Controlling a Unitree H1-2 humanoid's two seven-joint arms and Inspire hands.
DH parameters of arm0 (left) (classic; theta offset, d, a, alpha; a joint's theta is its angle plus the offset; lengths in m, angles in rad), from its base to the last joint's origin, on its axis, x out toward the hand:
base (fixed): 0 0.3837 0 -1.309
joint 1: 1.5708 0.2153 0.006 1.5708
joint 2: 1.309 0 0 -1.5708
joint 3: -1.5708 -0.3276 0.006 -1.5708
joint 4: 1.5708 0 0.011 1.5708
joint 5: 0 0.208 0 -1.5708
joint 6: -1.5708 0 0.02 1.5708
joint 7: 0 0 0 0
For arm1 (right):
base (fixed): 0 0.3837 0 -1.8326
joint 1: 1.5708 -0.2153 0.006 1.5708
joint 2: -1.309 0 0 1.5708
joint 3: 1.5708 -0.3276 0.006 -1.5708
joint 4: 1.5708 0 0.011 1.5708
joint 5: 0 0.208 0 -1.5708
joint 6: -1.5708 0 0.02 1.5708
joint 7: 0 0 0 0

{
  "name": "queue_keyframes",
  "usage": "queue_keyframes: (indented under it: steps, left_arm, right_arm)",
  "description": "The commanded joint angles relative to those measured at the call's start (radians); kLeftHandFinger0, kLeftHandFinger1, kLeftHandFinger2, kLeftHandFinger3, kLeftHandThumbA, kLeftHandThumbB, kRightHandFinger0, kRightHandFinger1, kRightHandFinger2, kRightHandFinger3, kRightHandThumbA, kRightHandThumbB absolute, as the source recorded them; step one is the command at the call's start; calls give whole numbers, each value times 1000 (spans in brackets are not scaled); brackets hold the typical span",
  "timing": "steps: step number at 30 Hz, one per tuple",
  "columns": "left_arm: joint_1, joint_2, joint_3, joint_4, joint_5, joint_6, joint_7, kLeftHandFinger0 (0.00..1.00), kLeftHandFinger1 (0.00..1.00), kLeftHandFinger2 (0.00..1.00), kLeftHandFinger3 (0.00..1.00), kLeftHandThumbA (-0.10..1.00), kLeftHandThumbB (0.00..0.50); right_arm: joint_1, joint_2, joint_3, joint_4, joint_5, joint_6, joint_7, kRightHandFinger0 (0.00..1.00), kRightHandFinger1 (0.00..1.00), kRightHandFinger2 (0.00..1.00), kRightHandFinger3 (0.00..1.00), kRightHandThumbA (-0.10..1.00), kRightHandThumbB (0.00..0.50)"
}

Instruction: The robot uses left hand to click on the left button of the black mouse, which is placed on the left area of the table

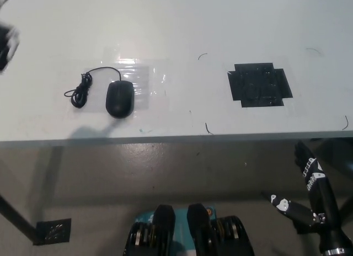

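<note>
We saw the black mouse [119,99] near the desk's [182,30] front-left edge; our left hand [6,41], a blur at the far-left edge, was too smeared to read; our right hand [306,162] hung below, fingers unclear

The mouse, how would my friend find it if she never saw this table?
Start at the white table and look to its left part, near the front edge. On a shiny clear patch lies the black mouse, rounded like an egg. Its thin cord curls up just left of it, unlike the flat, square black tape patch far to the right.
</note>
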Motion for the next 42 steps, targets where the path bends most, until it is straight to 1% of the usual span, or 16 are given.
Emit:
queue_keyframes:
  steps: [1,3,5,6,8,10,12,14,17,22,24,30,35,38,40,42]
  left_arm:
    - [-367,104,-210,288,30,223,-354,0,0,98,1000,1000,237]
    - [-427,108,-261,370,33,214,-425,5,0,123,1000,1000,238]
    - [-502,100,-324,464,17,305,-522,0,0,152,1000,1000,287]
    - [-545,85,-355,524,-5,374,-562,0,0,142,1000,1000,278]
    - [-601,74,-406,614,-5,389,-613,0,0,155,1000,1000,319]
    - [-674,71,-480,675,76,389,-674,0,108,429,1000,1000,303]
    - [-724,49,-509,769,94,389,-698,0,131,532,1000,1000,312]
    - [-769,25,-537,867,116,380,-709,0,127,528,1000,1000,335]
    - [-844,-22,-575,1054,148,367,-734,0,1,407,1000,1000,412]
    - [-915,-59,-629,1258,193,273,-737,0,0,358,1000,1000,453]
    - [-938,-73,-655,1321,213,236,-746,0,0,323,1000,1000,452]
    - [-977,-114,-697,1360,234,237,-779,0,0,293,1000,1000,437]
    - [-984,-149,-711,1402,272,206,-773,0,35,412,1000,1000,416]
    - [-974,-160,-697,1404,284,201,-760,0,0,321,1000,1000,448]
    - [-965,-161,-690,1396,296,189,-745,0,10,349,1000,1000,454]
    - [-938,-159,-656,1358,286,214,-703,0,0,294,1000,1000,411]
  right_arm:
    - [-40,-19,-21,-30,-13,-50,-11,1000,1000,1000,1000,933,27]
    - [-46,-21,-22,-24,-15,-51,-11,1000,1000,1000,1000,937,27]
    - [-45,-22,-22,-25,-31,-40,-19,1000,1000,1000,1000,959,41]
    - [-42,-22,-22,-30,-35,-33,-20,1000,1000,1000,1000,962,46]
    - [-41,-22,-21,-37,-33,-24,-18,1000,1000,1000,1000,958,37]
    - [-42,-20,-18,-42,-32,-17,-15,1000,1000,1000,1000,951,40]
    - [-44,-21,-17,-44,-38,-16,-17,1000,1000,1000,1000,942,41]
    - [-44,-21,-18,-42,-42,-19,-19,1000,1000,1000,1000,936,39]
    - [-43,-24,-18,-46,-50,-14,-21,1000,1000,1000,1000,943,50]
    - [-42,-27,-23,-57,-46,-3,-18,1000,1000,1000,1000,930,55]
    - [-43,-28,-23,-58,-42,0,-15,1000,1000,1000,1000,922,51]
    - [-41,-36,-30,-64,-42,10,-12,1000,1000,1000,1000,920,48]
    - [-39,-30,-29,-67,-47,19,-12,1000,1000,1000,1000,913,43]
    - [-43,-34,-30,-64,-50,17,-8,1000,1000,1000,1000,920,42]
    - [-44,-35,-31,-64,-51,21,-6,1000,1000,1000,1000,923,43]
    - [-45,-36,-32,-63,-43,19,-2,1000,1000,1000,1000,922,39]
